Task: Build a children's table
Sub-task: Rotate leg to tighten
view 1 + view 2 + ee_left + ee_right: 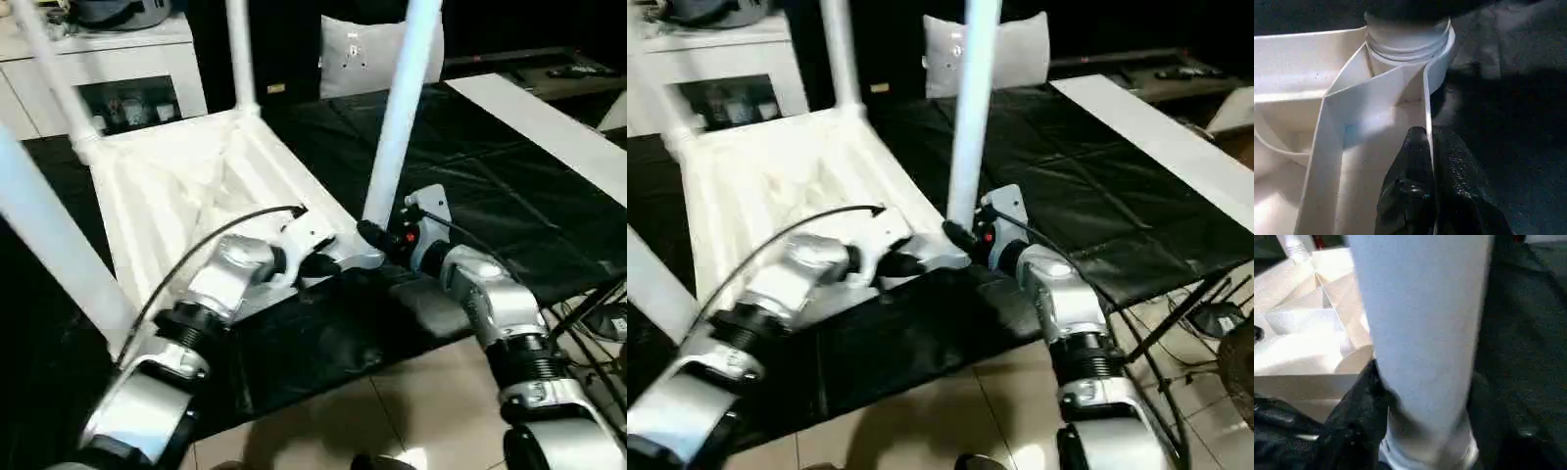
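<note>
At frame centre, the right gripper [375, 238] clasped the leg [400, 117]; the left gripper [1431, 147] pinched the tabletop [186, 186] rim. Risk (judged): a tilted leg could jam its socket.

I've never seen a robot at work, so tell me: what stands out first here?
A white table top lies upside down on a black sheet, ribs showing, legs sticking up from its corners. At the near corner both silver arms meet: the right gripper clasps the base of one leg, while the left gripper pinches the top's rim beside it.
</note>
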`<state>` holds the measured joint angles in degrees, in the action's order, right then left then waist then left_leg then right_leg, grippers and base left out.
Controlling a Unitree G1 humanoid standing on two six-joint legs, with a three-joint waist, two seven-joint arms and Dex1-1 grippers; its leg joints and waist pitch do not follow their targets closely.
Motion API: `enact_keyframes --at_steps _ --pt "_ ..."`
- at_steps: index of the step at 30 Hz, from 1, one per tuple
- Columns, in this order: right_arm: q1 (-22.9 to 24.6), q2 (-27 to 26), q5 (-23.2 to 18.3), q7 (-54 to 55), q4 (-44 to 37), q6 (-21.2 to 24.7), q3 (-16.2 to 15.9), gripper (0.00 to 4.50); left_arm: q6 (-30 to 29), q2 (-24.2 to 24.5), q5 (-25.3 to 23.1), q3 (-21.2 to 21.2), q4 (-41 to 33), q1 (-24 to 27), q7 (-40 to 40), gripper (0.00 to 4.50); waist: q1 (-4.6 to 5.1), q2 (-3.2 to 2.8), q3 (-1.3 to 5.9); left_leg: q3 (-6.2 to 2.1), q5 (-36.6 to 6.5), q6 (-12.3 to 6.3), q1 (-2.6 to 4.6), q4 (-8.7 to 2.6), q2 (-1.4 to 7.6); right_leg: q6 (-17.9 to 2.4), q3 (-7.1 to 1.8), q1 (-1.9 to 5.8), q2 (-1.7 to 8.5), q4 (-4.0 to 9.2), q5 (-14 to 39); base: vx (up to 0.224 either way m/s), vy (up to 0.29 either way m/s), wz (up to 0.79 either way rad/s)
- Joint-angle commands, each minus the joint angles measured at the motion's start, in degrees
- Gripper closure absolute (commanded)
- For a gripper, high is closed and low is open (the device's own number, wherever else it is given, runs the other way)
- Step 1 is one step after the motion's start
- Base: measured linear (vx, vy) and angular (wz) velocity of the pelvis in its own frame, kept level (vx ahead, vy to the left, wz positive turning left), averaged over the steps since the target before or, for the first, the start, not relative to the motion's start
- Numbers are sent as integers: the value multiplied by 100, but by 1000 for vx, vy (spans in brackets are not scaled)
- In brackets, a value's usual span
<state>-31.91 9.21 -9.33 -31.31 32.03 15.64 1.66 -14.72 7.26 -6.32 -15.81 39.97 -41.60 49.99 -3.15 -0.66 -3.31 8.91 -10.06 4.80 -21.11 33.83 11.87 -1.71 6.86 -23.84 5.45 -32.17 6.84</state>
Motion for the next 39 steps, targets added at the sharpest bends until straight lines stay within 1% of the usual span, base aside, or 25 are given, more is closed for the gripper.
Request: enact_keyframes --at_steps 1,2,3,5,6,7,8,13,14,15,16,17,21,22,24,25,26,27,28,29,31,33,36,37,39 --pt "77 -41 -114 -197 -135 39 -68 155 245 -150 187 -110 -406 -137 238 450 -66 27 481 64 -1118 -448 41 -360 60 -987 -243 361 291 363 1884 0 0 0" --pt "129 -39 -117 -231 -246 58 -52 155 204 -136 143 -110 -432 -121 180 450 -151 11 498 64 -924 -485 29 -364 79 -1051 -249 385 292 306 1583 0 0 0" --pt "211 42 -136 -408 -385 60 -72 143 297 -65 94 -139 -424 -107 212 450 -197 11 501 59 -786 -513 12 -366 90 -1088 -253 402 293 265 1355 0 0 0" --pt "341 267 -217 -770 -573 25 -98 135 452 84 16 -178 -369 -95 273 450 -250 14 496 61 -753 -539 21 -369 94 -1124 -261 402 288 241 1173 0 0 0" --pt "421 497 -297 -1116 -658 -39 -134 114 651 223 -11 -236 -328 -80 431 450 -289 -13 498 56 -844 -551 37 -369 99 -1101 -257 411 287 247 1176 0 0 0" --pt "430 542 -312 -1182 -664 -54 -143 106 697 249 -13 -249 -318 -79 469 450 -283 1 495 61 -894 -558 34 -372 102 -1100 -259 415 282 245 1190 0 0 0" --pt "473 704 -330 -1422 -710 -108 -170 99 747 349 -48 -289 -290 -78 579 450 -296 -11 485 59 -997 -526 31 -380 106 -1093 -256 411 289 253 1284 0 0 0" --pt "597 1130 -431 -2109 -882 -110 -186 55 1079 653 -103 -408 -228 -52 1058 450 -333 -4 462 56 -1215 -392 49 -395 103 -888 -243 409 300 328 1888 0 0 0" --pt "634 1324 -438 -2416 -951 -191 -204 47 1261 784 -57 -457 -220 -30 1359 450 -342 -6 460 62 -1221 -378 56 -394 109 -879 -251 397 300 329 1908 0 0 0" --pt "657 1473 -485 -2687 -1007 -208 -252 39 1459 866 17 -495 -209 -16 1614 450 -366 24 453 68 -1278 -369 66 -396 118 -854 -252 387 298 340 1989 0 0 0" --pt "672 1551 -510 -2850 -1046 -218 -295 31 1527 906 57 -516 -214 -8 1747 450 -387 11 456 63 -1284 -372 68 -395 118 -855 -248 388 300 329 1995 0 0 0" --pt "678 1586 -522 -2923 -1064 -223 -315 31 1557 924 75 -525 -216 -5 1807 450 -402 9 460 67 -1287 -379 61 -391 122 -866 -249 393 304 324 1987 0 0 0" --pt "646 2081 -532 -4163 -1052 -382 -710 31 2016 1236 -2 -802 -128 -38 2442 450 -483 -9 463 67 -1328 -402 66 -383 141 -910 -250 373 309 304 1948 0 0 0" --pt "631 2107 -569 -4285 -1040 -361 -736 31 2065 1246 20 -808 -130 -34 2529 450 -496 -7 470 69 -1329 -414 72 -378 140 -925 -247 374 305 305 1930 0 0 0" --pt "602 2135 -609 -4466 -1011 -363 -776 31 2161 1254 81 -810 -163 -14 2673 450 -535 12 478 66 -1261 -406 66 -377 157 -990 -255 376 315 276 1819 0 0 0" --pt "576 2152 -613 -4572 -979 -384 -807 31 2239 1258 142 -807 -197 6 2805 450 -543 6 475 65 -1252 -395 70 -380 161 -1003 -258 369 318 273 1807 0 0 0" --pt "559 2161 -609 -4631 -954 -405 -824 46 2293 1257 181 -805 -212 17 2886 450 -555 27 477 68 -1246 -393 69 -376 161 -1018 -257 370 320 274 1806 0 0 0" --pt "513 2157 -558 -4686 -865 -456 -874 64 2384 1256 197 -820 -237 31 2940 450 -575 23 478 64 -1243 -379 68 -377 162 -1035 -258 368 329 261 1821 0 0 0" --pt "484 2155 -521 -4722 -807 -489 -907 64 2454 1256 203 -830 -238 35 2972 450 -581 16 476 68 -1246 -369 74 -378 166 -1029 -262 360 328 270 1837 0 0 0" --pt "469 2156 -499 -4807 -777 -538 -953 64 2498 1259 206 -857 -255 44 3026 450 -585 47 472 75 -1262 -361 74 -375 162 -1025 -263 358 325 270 1869 0 0 0" --pt "443 2146 -543 -4965 -762 -543 -1013 75 2575 1257 237 -895 -286 65 3147 450 -608 46 470 74 -1278 -355 68 -370 157 -984 -265 357 336 265 1980 0 0 0" --pt "414 2115 -611 -5134 -762 -544 -1042 107 2602 1251 284 -943 -363 103 3280 450 -621 49 458 74 -1323 -343 71 -375 156 -918 -267 348 337 284 2157 0 0 0" --pt "380 2090 -658 -5342 -738 -479 -1087 120 2617 1220 303 -950 -419 129 3347 450 -613 52 448 70 -1412 -323 66 -374 154 -846 -258 341 337 307 2356 0 0 0" --pt "374 2089 -665 -5374 -726 -476 -1096 145 2624 1216 303 -951 -414 127 3349 450 -610 56 449 70 -1438 -319 64 -370 148 -822 -252 345 334 308 2412 0 0 0" --pt "361 2088 -669 -5428 -682 -484 -1115 154 2647 1207 289 -956 -387 117 3335 450 -612 61 446 68 -1461 -309 72 -371 143 -737 -249 338 340 333 2585 0 0 0"
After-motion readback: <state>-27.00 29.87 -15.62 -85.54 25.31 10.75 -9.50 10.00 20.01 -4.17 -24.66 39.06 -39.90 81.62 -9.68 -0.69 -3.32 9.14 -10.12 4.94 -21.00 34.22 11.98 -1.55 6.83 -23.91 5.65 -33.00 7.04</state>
